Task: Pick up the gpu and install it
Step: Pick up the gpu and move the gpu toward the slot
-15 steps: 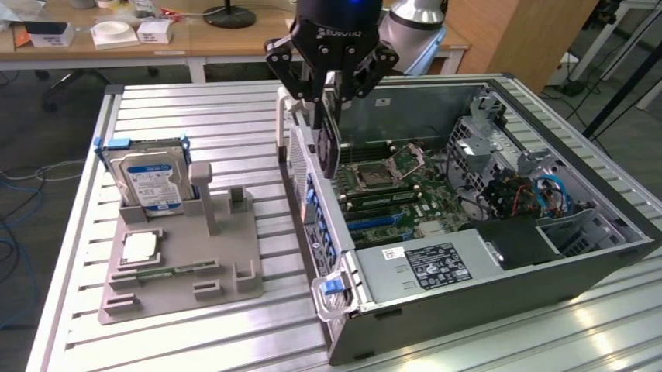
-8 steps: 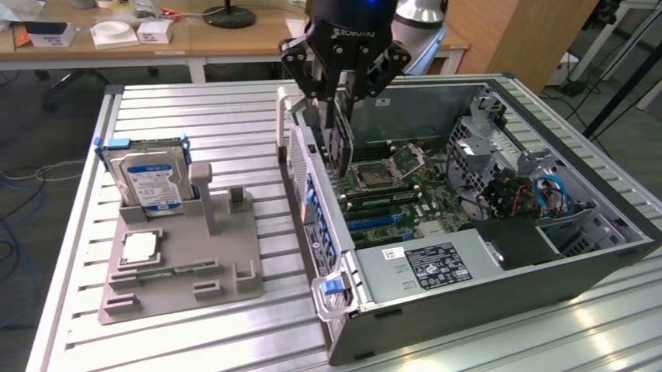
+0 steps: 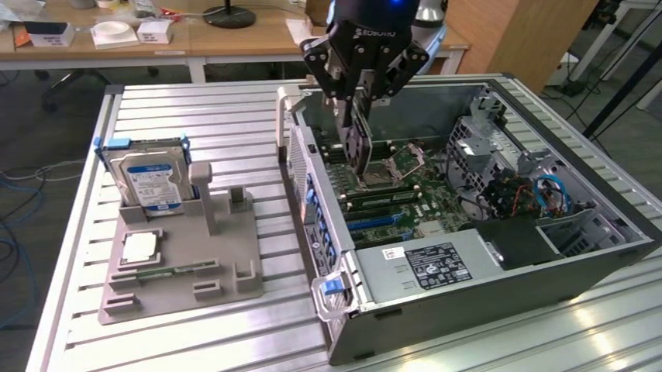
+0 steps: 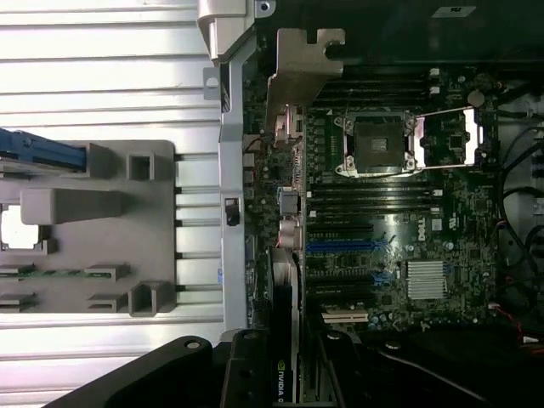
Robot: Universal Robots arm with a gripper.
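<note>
- Pick-up is done: the gripper (image 3: 359,97) has its jaws clamped narrow on the top edge of the gpu (image 3: 359,143), and the card hangs edge-down below it.
- The gpu sits over the open computer case (image 3: 579,256), toward 12 o'clock of the motherboard (image 3: 414,203) in the exterior view, close to the case's 9 o'clock wall.
- Seen from the wrist, the card runs edge-on along that wall, with the blue expansion slot (image 4: 348,246) just beside its line.
- My read: it is lifted and carried over but not yet seated. The card looks clear of the board, so lining up and pressing home remain.
- At 9 o'clock of the case, the grey fixture (image 3: 186,256) holds the hard drive (image 3: 150,177) upright, with a processor chip (image 3: 139,246) lying flat and a memory stick (image 3: 166,271) standing on its long edge. Its upright post stands bare.
- The surface is a ribbed aluminium table (image 3: 207,108), pale and slotted, and the case lies on its side on it.
- The room: wooden desks (image 3: 248,39) at 12 o'clock carry white boxes and a black lamp base, and blue cable trails on the floor at 9 o'clock.
</note>
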